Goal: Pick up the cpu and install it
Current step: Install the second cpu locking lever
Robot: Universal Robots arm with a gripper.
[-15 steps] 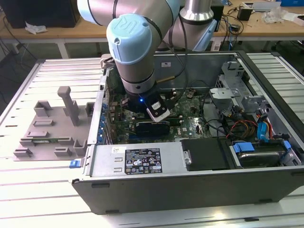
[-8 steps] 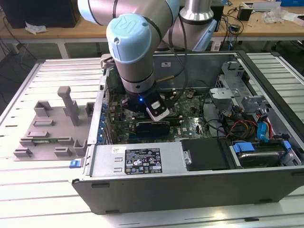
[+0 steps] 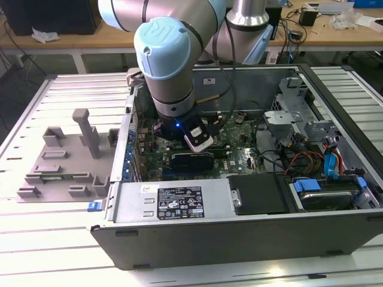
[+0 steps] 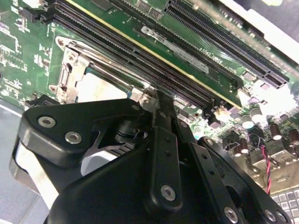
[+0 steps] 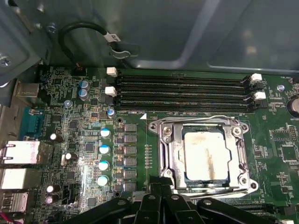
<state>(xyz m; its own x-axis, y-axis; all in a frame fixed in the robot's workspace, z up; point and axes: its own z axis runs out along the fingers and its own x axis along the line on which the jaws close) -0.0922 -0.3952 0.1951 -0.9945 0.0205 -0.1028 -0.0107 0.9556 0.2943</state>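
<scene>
The cpu [image 5: 205, 156] lies flat inside the metal socket frame [image 5: 164, 144] on the green motherboard [image 5: 74, 135]; its silver top is smudged. In the second wrist view the cpu [image 4: 96, 84] shows as a pale patch inside the frame, partly hidden by the gripper's black links. My gripper [image 5: 161, 183] hovers at the socket's edge, beside the chip, with its black fingertips [image 4: 152, 93] pressed together and nothing between them. In the exterior view the arm's wrist [image 3: 173, 113] reaches down into the open computer case [image 3: 239, 209] over the board.
Black memory slots [image 5: 182, 93] run just beyond the socket. A grey plastic tray [image 3: 60, 161] with upright blocks sits outside the case on the exterior view's left. A drive bay, cables and a blue latch [image 3: 311, 185] crowd the case's right side.
</scene>
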